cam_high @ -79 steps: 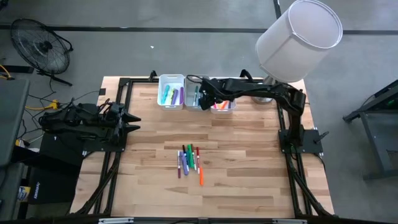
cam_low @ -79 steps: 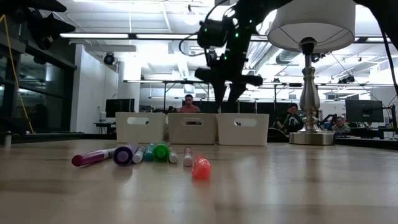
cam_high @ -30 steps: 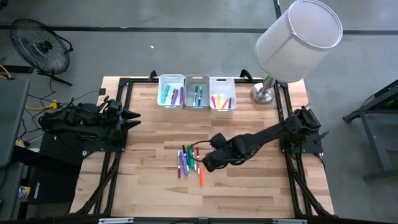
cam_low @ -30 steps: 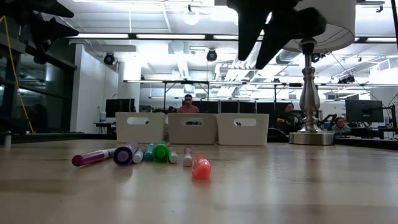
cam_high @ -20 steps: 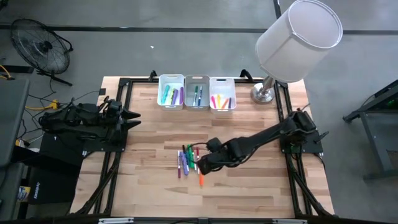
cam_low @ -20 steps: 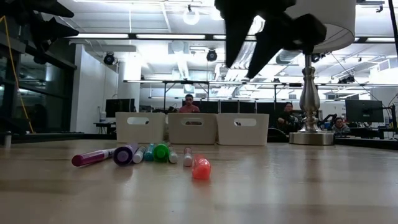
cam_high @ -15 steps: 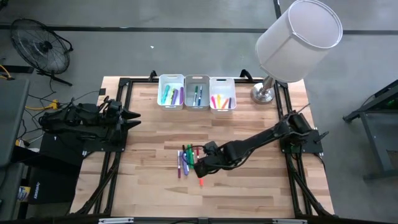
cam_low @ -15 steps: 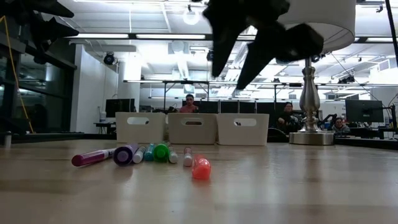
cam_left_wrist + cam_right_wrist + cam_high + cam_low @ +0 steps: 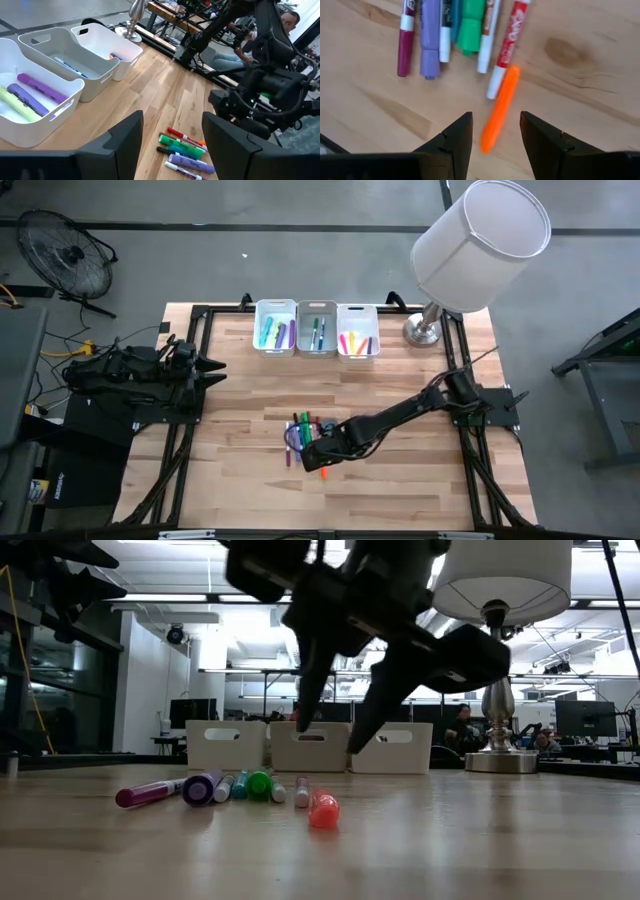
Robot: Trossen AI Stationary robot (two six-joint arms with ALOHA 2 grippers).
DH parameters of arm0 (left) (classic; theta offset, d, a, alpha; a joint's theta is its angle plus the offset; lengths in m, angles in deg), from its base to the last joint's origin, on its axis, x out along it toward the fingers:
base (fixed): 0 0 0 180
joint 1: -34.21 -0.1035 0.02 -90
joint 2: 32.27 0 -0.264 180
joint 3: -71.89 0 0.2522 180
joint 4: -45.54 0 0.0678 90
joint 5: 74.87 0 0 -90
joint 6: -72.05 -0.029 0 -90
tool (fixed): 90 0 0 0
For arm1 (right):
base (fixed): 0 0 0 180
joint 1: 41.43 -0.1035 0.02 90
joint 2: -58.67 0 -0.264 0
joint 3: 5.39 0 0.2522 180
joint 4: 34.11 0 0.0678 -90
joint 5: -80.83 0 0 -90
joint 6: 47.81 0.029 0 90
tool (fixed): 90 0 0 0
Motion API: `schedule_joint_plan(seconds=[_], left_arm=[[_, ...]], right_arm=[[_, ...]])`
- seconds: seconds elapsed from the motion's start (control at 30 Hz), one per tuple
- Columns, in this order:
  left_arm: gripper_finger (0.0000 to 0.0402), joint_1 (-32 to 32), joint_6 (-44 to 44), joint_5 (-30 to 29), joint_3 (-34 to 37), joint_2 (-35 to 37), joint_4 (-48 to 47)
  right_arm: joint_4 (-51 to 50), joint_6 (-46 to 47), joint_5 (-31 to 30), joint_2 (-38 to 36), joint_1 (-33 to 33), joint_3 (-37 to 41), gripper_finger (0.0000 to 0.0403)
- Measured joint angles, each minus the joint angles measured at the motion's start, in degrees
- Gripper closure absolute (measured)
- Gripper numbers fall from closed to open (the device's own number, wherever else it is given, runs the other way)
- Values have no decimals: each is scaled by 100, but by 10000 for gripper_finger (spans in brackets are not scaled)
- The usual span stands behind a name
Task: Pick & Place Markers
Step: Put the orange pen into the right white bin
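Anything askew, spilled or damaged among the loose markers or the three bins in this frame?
Nothing spilled or damaged. The loose markers lie in a row mid-table. Only the orange marker sits apart at a slant, under the open right claw. The three bins stand in line, upright. The left claw waits, open, at the table's left edge.

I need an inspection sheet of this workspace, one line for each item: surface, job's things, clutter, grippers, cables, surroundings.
Surface: wooden table, bare around the work.
Job's things: loose markers lying side by side mid-table; orange marker at the row's edge; more markers in two white bins and a grey one at the far edge.
Clutter: lamp at the far right corner.
Grippers: right gripper open over the orange marker, not touching; left gripper open, waiting at the left edge.
Cables: bundle beside the left arm's base.
Surroundings: floor fan; people seated at desks behind.
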Motion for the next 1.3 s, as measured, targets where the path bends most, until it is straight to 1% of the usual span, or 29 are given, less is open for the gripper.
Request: schedule_joint_plan(seconds=[0.07, 0.3, 0.53, 0.7, 0.8, 1.0, 1.3], left_arm=[[200, 0, 0, 0, 0, -2, -4], [200, 2, 0, 0, 0, -2, -4], [200, 0, 0, 0, 0, -2, -2], [200, 0, 0, 0, 0, -1, -4], [200, 0, 0, 0, 0, 0, -4], [200, 1, 0, 0, 0, -2, -3], [200, 0, 0, 0, 0, -1, -2]], right_arm=[[-39, 6, 8, 123, 0, -132, 249], [-639, 116, 159, 486, -20, -586, 249], [-753, 153, 144, 775, -49, -981, 249], [-1018, 188, 182, 1028, -85, -1167, 249], [-1104, 220, 233, 1104, -108, -1210, 250], [-1340, 389, 119, 1169, -195, -1226, 250], [-1713, 403, 49, 1181, -240, -1215, 250]])
